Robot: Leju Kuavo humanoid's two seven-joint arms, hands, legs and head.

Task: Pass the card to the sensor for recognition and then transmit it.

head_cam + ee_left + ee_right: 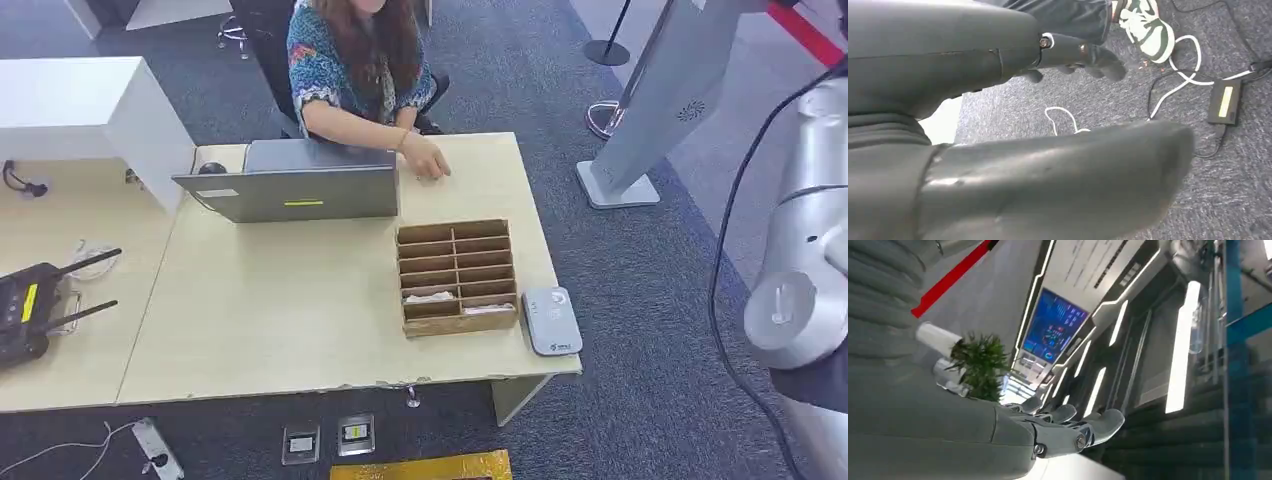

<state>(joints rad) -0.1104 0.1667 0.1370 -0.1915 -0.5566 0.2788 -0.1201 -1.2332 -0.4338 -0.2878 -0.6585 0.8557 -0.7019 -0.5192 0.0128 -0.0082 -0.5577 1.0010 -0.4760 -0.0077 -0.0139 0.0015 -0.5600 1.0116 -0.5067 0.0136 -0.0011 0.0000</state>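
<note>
Desk (300, 330) is lying across the middle of the head view. Laptop (290, 185) is sitting on its far side, left of centre; a mouse (211, 168) is lying just beyond the laptop's far-left corner. A person (358, 60) is sitting behind the far edge, one hand (428, 160) resting on the desk right of the laptop. Compartmented box (457, 276) is standing right of centre, nearer than the laptop; cards (432, 297) are lying in its near compartments. Sensor (551, 319) is lying just right of the box, at the near-right corner. Router (30, 300) is sitting on the adjoining surface, far left.
</note>
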